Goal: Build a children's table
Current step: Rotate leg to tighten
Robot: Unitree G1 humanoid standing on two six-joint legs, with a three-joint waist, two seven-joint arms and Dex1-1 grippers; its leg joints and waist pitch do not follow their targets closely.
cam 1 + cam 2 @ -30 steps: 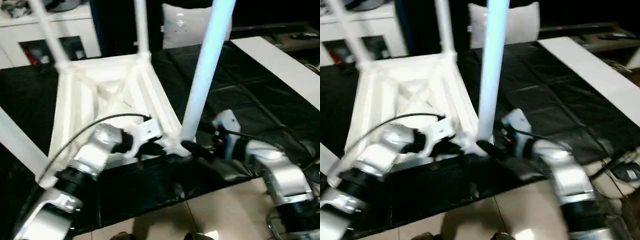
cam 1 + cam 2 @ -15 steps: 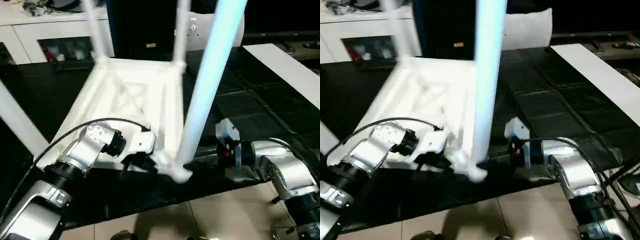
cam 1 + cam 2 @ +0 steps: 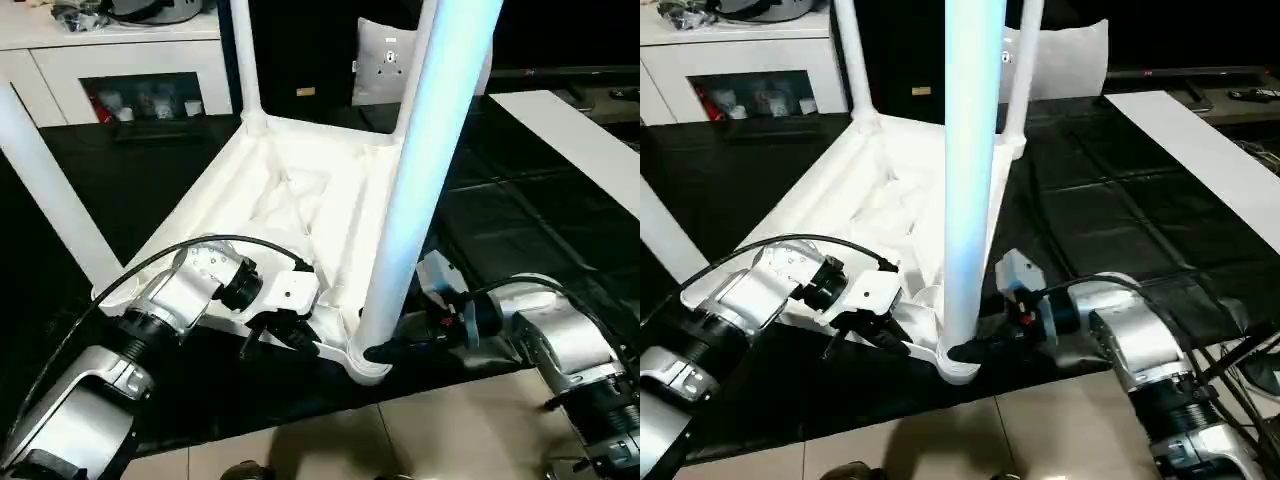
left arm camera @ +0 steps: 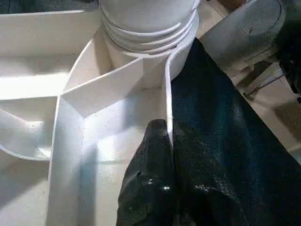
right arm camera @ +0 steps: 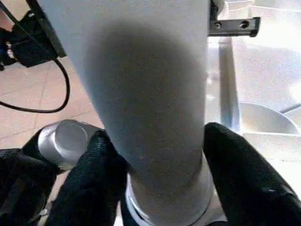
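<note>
Both head cameras look forward and down from above the silver forearms, taking in the upturned table top, with the near leg rising through the centre of the frame. The right eye sits slightly aside, so that leg appears further left there. The left wrist camera sits very close, looking along the left hand at the top's rim and corner socket. The right wrist camera looks along the right hand, close against that same leg and socket.
</note>
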